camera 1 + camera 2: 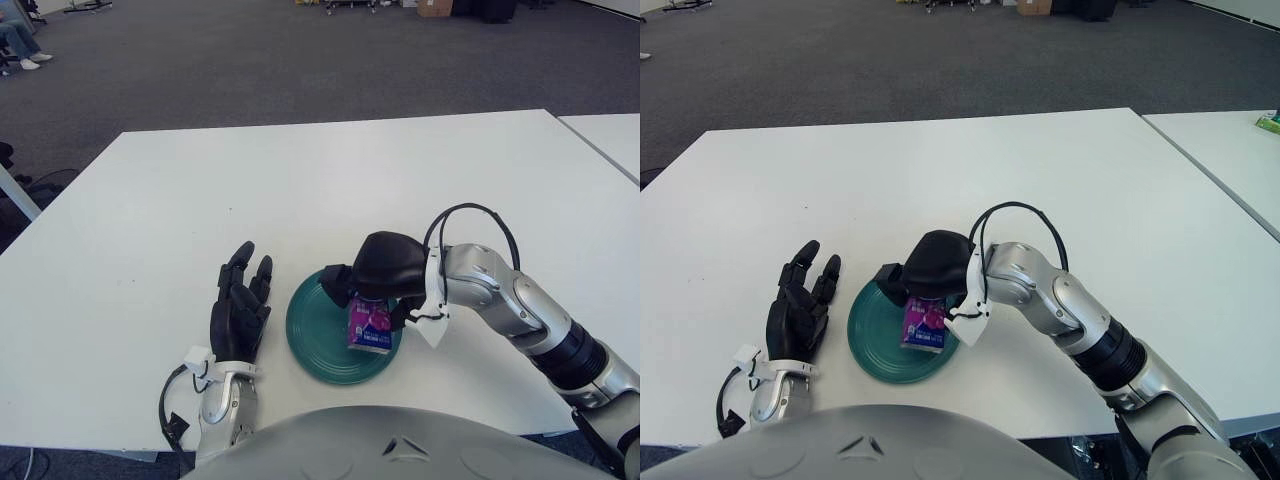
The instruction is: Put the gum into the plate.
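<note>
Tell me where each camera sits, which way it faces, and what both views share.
Left eye view: on the head, looking forward and down at the white table; shows the right hand holding the gum over the green plate, the left hand beside the plate's left, and the robot's grey torso at the bottom.
Right eye view: same head, slightly to the right, same direction.
Both show the same hands, gum, plate and table.

Bright, even room light; soft shadows, sharp focus throughout.
</note>
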Motion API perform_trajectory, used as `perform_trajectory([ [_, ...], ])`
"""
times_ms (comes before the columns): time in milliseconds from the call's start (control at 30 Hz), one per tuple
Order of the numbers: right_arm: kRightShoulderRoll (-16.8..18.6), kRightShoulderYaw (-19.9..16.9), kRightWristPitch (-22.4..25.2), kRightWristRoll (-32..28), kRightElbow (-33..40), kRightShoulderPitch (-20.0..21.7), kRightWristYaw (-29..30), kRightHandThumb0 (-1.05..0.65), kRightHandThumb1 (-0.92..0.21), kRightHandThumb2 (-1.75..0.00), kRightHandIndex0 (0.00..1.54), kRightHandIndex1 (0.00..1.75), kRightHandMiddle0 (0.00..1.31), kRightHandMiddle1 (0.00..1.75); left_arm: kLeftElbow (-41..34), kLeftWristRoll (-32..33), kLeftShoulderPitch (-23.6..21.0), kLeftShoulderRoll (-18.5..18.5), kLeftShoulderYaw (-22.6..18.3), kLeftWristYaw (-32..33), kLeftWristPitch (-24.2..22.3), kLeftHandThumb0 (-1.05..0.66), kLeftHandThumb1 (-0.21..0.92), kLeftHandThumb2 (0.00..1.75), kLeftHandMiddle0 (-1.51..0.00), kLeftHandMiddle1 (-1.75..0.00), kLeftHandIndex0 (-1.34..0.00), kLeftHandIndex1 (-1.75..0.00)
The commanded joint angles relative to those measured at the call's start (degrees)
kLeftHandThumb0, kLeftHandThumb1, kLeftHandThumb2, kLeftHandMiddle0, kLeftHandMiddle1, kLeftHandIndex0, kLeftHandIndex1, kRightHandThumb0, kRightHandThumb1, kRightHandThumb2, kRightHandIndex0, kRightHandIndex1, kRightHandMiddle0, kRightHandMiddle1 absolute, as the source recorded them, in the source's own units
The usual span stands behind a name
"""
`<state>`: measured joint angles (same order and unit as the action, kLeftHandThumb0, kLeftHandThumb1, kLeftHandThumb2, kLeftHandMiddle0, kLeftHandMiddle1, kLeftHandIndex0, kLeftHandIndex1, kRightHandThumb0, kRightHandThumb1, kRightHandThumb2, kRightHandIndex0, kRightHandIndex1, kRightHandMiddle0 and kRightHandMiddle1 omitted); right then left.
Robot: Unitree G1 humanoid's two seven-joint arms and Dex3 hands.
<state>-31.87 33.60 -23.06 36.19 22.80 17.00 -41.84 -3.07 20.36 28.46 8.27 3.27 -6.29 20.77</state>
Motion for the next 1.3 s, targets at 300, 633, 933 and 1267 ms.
perform_trajectory([
  [300,2.1,1.0,-5.8,4.6,-5.8,-1.5,6.5,-0.39,-0.67,-0.85,0.84,1.75,0.36,1.74,0.4,-1.4,0.1,2.7,1.4,2.3,-2.1,-1.02,0.92,0.96,-0.31,0.0,0.0,-0.78],
  [633,3.8,1.2,-5.5,16.3,-6.5,-1.7,12.2,-0.82,-0.91,-0.78,0.25,0.87,0.03,0.96,-0.8,-8.4,1.1,1.9,3.0,5.0,0.7,-0.99,0.92,1.06,-0.15,-0.01,0.0,-0.52],
  [933,4.9,0.8,-2.0,20.2,-6.4,-5.3,14.9,-0.97,-0.92,-0.99,0.18,0.05,0.0,0.33,-1.6,-7.6,1.1,1.2,3.9,3.9,0.5,-1.01,0.92,1.11,-0.07,0.0,0.0,-0.3],
  [1267,6.4,0.2,-0.4,19.7,-8.0,-7.4,19.1,-1.05,-0.92,-1.09,0.1,0.0,0.0,0.14,-2.6,-8.3,1.6,0.4,4.5,3.9,-0.5,-1.03,0.92,1.13,-0.05,0.0,0.0,-0.18],
])
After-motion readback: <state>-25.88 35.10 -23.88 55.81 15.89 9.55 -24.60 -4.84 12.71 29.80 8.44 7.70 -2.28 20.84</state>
